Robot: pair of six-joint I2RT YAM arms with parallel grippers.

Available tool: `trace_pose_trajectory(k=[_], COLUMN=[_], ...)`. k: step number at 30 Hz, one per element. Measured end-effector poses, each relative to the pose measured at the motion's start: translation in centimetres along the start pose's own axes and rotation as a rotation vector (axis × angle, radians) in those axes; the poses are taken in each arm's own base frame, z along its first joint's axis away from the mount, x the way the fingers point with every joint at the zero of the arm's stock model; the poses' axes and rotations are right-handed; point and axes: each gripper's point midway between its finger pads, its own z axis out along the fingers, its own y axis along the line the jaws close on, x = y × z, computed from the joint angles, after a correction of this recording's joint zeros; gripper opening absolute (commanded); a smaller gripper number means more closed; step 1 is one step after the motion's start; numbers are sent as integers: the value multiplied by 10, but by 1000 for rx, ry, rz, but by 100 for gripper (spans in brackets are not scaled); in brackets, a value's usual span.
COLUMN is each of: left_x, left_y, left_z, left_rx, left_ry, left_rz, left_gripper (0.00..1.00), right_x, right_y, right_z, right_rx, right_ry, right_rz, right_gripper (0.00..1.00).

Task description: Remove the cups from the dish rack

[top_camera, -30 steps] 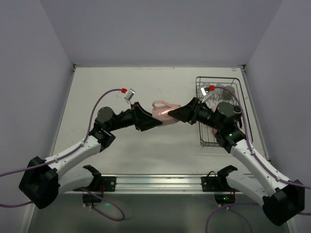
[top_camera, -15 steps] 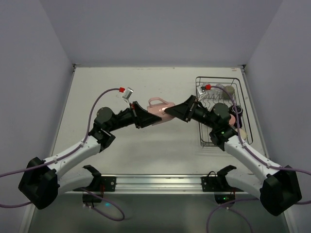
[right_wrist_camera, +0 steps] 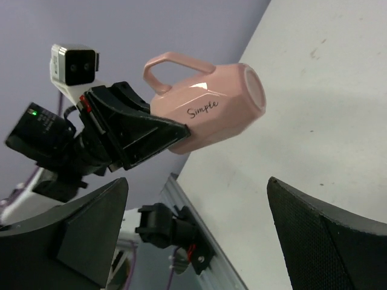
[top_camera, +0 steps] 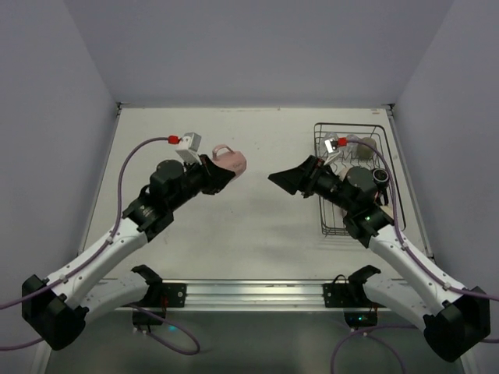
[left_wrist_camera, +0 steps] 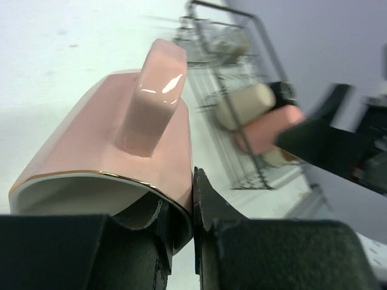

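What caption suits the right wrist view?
Left pincer holds pale pink mug sideways over the table; right pincer open, empty.

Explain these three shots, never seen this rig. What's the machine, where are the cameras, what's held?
It is two robot arms bolted at the near edge of a white table, each ending in a two-finger gripper. The overhead picture comes from a fixed camera above and behind them; the other two come from cameras on the wrists, showing each arm's own fingers. The left gripper is shut on the rim of a pink mug, held on its side in the air. The right gripper is open and empty, facing the mug. At the right stands a wire dish rack with more cups, among them a beige cup.
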Motion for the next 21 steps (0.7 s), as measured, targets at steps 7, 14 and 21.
trace_pose_trajectory(k=[7, 14, 21], left_x=[-17, -37, -44], left_y=[115, 263, 316], left_z=[43, 19, 10], left_rx=[-473, -893, -1035], left_ry=[153, 268, 378], left_rz=[51, -50, -65], left_gripper=[0, 0, 0], right_x=[-10, 5, 10], right_y=[-41, -74, -81], right_z=[-11, -36, -51], right_rx=[283, 449, 485], right_ry=[-5, 64, 67], right_rz=[-117, -186, -225], right_gripper=[99, 99, 99])
